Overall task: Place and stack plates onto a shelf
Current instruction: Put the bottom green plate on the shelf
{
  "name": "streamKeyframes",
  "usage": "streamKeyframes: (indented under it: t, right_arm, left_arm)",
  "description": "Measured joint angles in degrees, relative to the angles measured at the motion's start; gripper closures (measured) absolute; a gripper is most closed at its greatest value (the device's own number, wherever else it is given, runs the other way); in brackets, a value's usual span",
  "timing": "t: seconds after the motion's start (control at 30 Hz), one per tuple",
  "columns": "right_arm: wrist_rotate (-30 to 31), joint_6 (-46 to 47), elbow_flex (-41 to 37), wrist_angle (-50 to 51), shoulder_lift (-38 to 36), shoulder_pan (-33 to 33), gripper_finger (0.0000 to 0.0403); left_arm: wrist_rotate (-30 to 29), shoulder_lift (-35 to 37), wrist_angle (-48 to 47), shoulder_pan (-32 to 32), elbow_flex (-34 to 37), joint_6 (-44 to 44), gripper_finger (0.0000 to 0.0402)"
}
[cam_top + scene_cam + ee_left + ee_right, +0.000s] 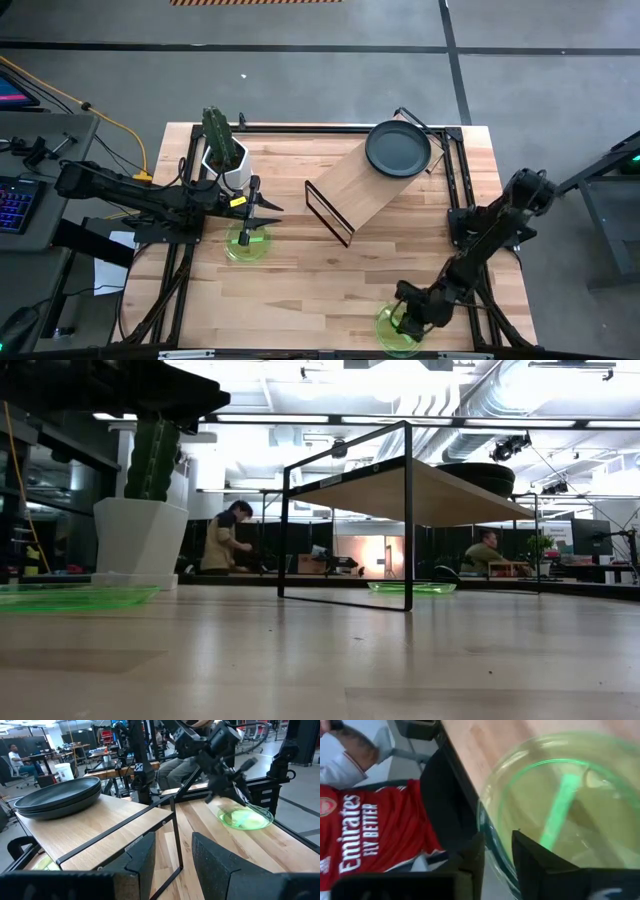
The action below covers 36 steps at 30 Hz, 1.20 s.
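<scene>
Dark plates sit stacked on the far right end of the shelf, and they also show in the left wrist view. One green plate lies flat on the table to the left of the shelf. My left gripper hovers above it, open and holding nothing. A second green plate sits at the table's near edge. My right gripper is closing on its rim. My right gripper is taking the second green plate by its rim on the side toward the table's near edge. One finger is inside the plate and one finger is outside. The fingers come slanting down from above. In the low view the plate lies about level on the table.
A white pot with a cactus stands near the far left corner, close behind my left arm. Black frame rails run along the table's sides. A person in a red shirt is just beyond the near edge.
</scene>
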<state>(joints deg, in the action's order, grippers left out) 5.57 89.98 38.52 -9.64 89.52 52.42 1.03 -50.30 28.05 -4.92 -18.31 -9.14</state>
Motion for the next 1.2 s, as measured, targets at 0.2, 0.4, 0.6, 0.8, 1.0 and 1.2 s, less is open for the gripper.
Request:
streamKeyframes:
  t: [0.2, 0.4, 0.6, 0.8, 1.0, 1.2]
  right_arm:
    - [-11.08, -0.13, 0.93, -1.44, 6.38, -2.66, 0.0392]
    - [-16.55, -2.04, 4.16, 3.74, 9.65, -5.12, 0.0399]
    - [-16.81, -2.60, 6.22, 17.26, 9.48, -7.54, 0.0401]
    - [-11.88, -5.32, 6.16, 20.85, 9.44, -9.51, 0.0402]
    - [-2.65, -9.04, 6.16, 21.06, 9.46, -12.07, 0.0402]
    - [-0.74, -12.78, 5.72, 21.73, 7.19, -13.50, 0.0403]
  left_arm:
    - [0.01, 0.00, 0.02, -0.01, 0.00, -0.01, 0.0286]
    - [0.01, 0.00, 0.02, 0.00, 0.00, -0.05, 0.0286]
    - [0.00, 0.00, 0.02, -0.01, 0.00, -0.05, 0.0286]
    - [-0.01, 0.00, 0.02, 0.01, 0.00, -0.07, 0.0286]
    - [0.01, 0.00, 0.02, 0.01, 0.00, -0.05, 0.0286]
    - [-0.01, 0.00, 0.02, -0.01, 0.00, -0.07, 0.0286]
